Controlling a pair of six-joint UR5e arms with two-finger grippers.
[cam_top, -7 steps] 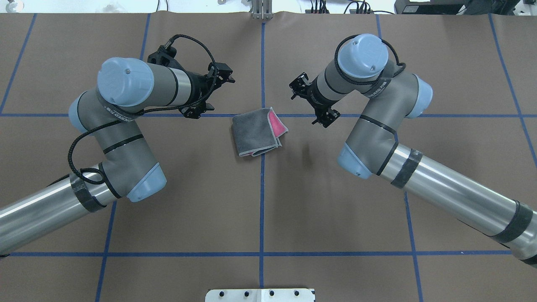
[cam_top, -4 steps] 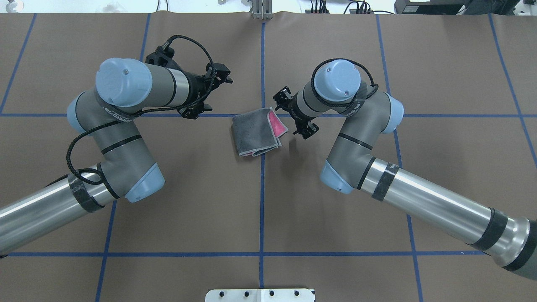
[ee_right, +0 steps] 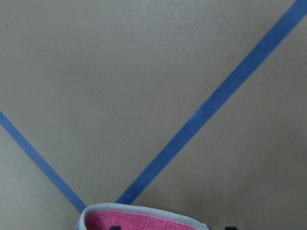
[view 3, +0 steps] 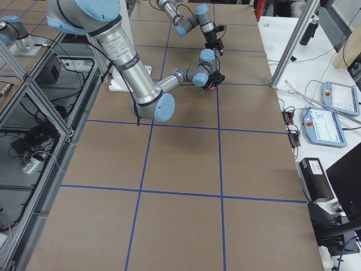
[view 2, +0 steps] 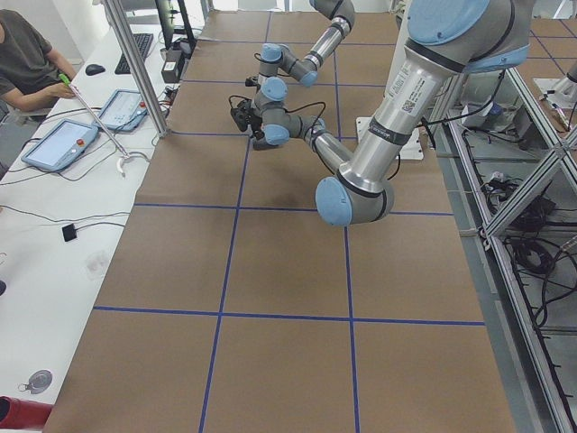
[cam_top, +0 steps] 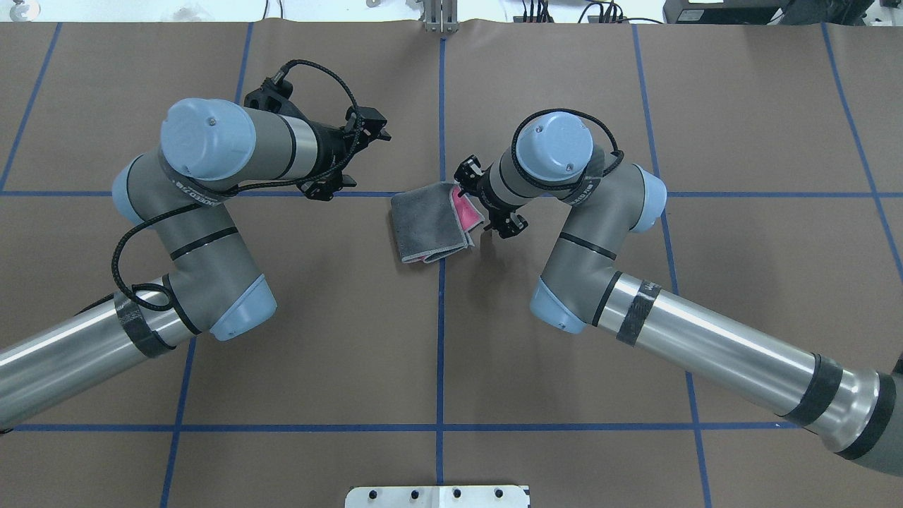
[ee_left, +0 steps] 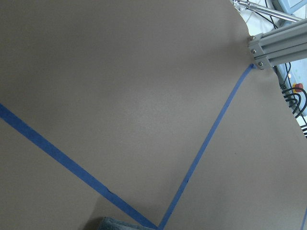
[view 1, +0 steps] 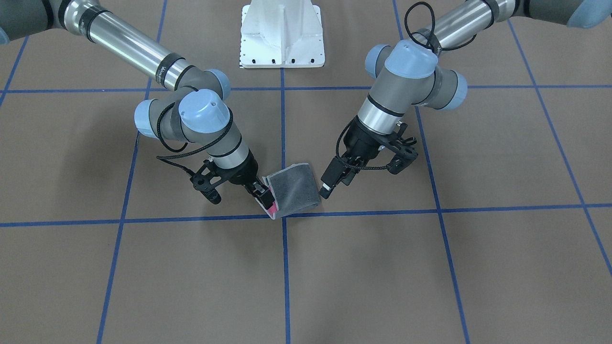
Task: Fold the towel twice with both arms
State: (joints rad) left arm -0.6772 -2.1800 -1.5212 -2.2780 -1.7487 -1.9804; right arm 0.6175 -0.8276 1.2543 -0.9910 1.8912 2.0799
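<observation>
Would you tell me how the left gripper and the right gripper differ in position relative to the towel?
The right gripper is at the towel's pink edge; the left gripper hangs clear of its grey side. The right gripper's wrist view shows pink cloth close up; the left gripper's shows only a distant sliver. Both are black and face the towel.

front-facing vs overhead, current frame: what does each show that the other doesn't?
Front-facing only: the whole white pedestal. Overhead only: the pink flap in full, cables past the table's far edge. Both: left arm, right arm, right end effector at the towel's pink edge, towel grey side up by the blue tape crossing, left end effector beside the towel, not on it.
</observation>
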